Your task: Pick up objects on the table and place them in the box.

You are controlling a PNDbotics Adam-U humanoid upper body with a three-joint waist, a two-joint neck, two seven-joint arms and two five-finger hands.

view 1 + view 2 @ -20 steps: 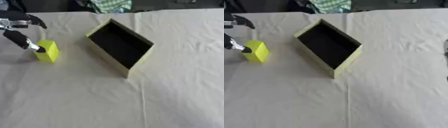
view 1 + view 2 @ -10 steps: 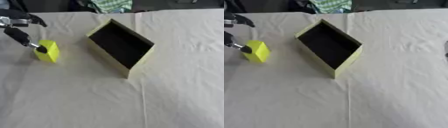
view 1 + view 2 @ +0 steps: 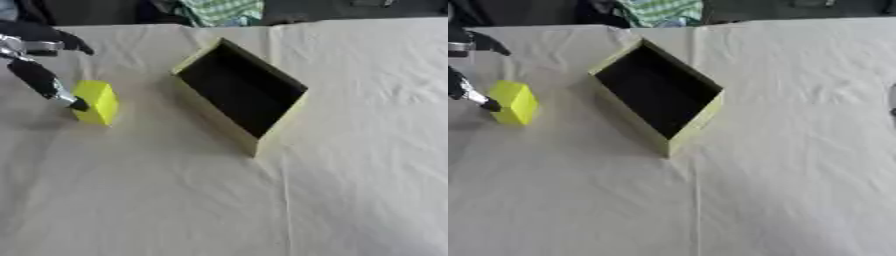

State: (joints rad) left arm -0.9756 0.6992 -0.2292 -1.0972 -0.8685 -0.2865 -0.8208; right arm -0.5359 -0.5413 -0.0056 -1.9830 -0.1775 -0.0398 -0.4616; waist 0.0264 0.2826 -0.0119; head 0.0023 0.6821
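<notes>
Yellow block (image 3: 96, 102) — left hand (image 3: 35, 60) spread open, one fingertip touching its side.

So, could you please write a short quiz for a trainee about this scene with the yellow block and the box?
1. True or false: the yellow block already lies inside the box.
2. Which hand is at the block? A) the left hand B) the right hand C) a person's bare hand
3. Fill in: the inside of the box looks ____ in colour.

Key:
1. False. The block stands on the table, to the left of the box and apart from it.
2. A. One fingertip of the left hand is at the block's left face; the fingers are not closed around it.
3. Black, with pale yellow walls.
</notes>
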